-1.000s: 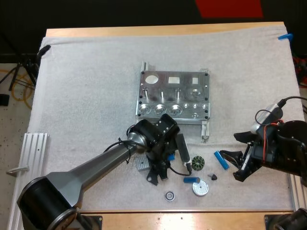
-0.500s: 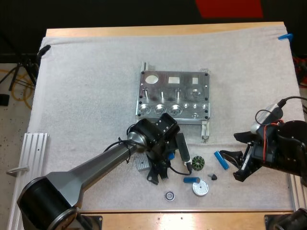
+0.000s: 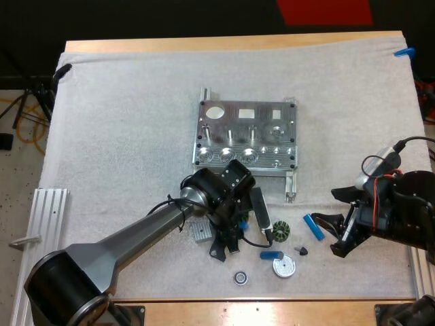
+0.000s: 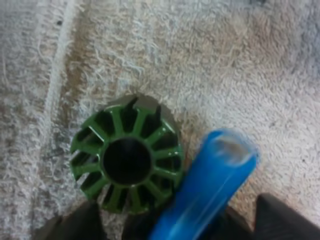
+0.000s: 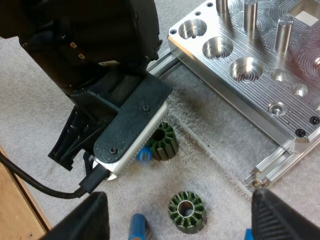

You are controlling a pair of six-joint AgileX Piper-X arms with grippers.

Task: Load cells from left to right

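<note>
1. Two arms reach over the white mat [image 3: 122,136]; the left gripper [image 3: 226,248] is low over it, just in front of the metal fixture [image 3: 246,136] and among the loose parts.
2. In the left wrist view a blue cylinder [image 4: 210,190] lies aslant right under that gripper, its side against a green ribbed ring [image 4: 125,160]; whether the gripper clasps the cylinder or has let it go, I cannot tell.
3. The right gripper [image 3: 333,223] is at the mat's right side, well apart from the fixture; its fingers [image 5: 85,220] stand wide apart and clear of every part, so it is released.
4. A second blue cylinder [image 3: 313,226] lies just beside the right gripper; a third blue cylinder [image 3: 271,255] lies near a round silver disc [image 3: 284,266].
5. A second green ring [image 3: 281,231] sits between the left gripper and the second blue cylinder; a small dark cone [image 3: 303,250] lies near the disc; a small dark ring [image 3: 240,277] lies near the mat's front edge; a ribbed silver block [image 3: 200,231] lies beside the left arm.
6. The fixture lies flat; round pockets run along its near edge, with upright pins behind them.
</note>
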